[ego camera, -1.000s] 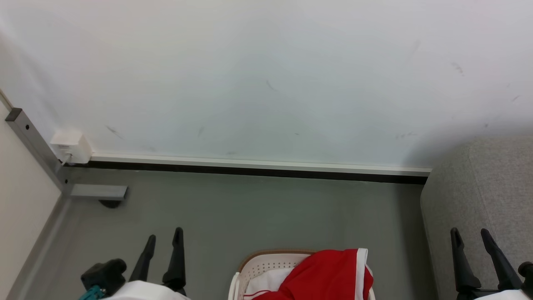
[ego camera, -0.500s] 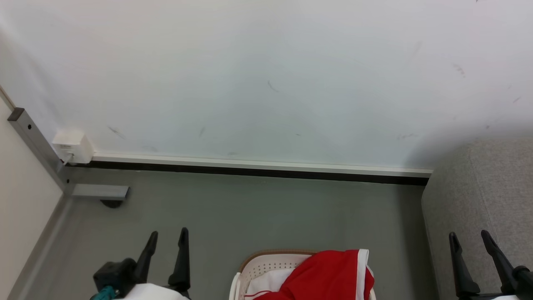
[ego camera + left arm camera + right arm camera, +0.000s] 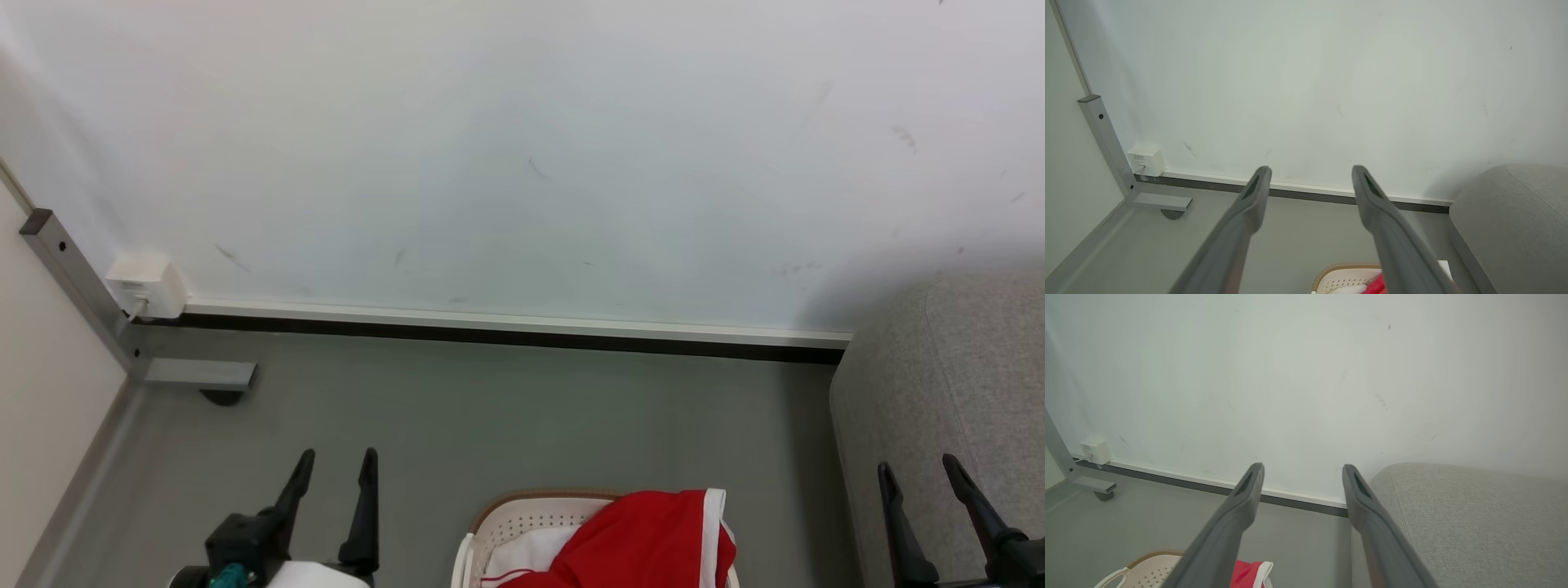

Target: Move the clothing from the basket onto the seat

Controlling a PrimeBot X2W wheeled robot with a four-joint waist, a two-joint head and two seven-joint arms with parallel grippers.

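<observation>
The off-white basket with a brown rim stands on the grey floor at the bottom centre of the head view. Red clothing with white trim is heaped in it and hangs over its right side. The light grey seat fills the right edge. My left gripper is open to the left of the basket, holding nothing. My right gripper is open in front of the seat, also empty. The wrist views show the basket, the clothing and the seat.
A white wall with a dark baseboard closes the space behind the basket. A grey metal post with a foot and caster stands at the left corner, beside a small white box.
My left gripper has shifted right, toward the basket. My right gripper has sunk slightly lower in the picture. The whole picture has drifted a little.
</observation>
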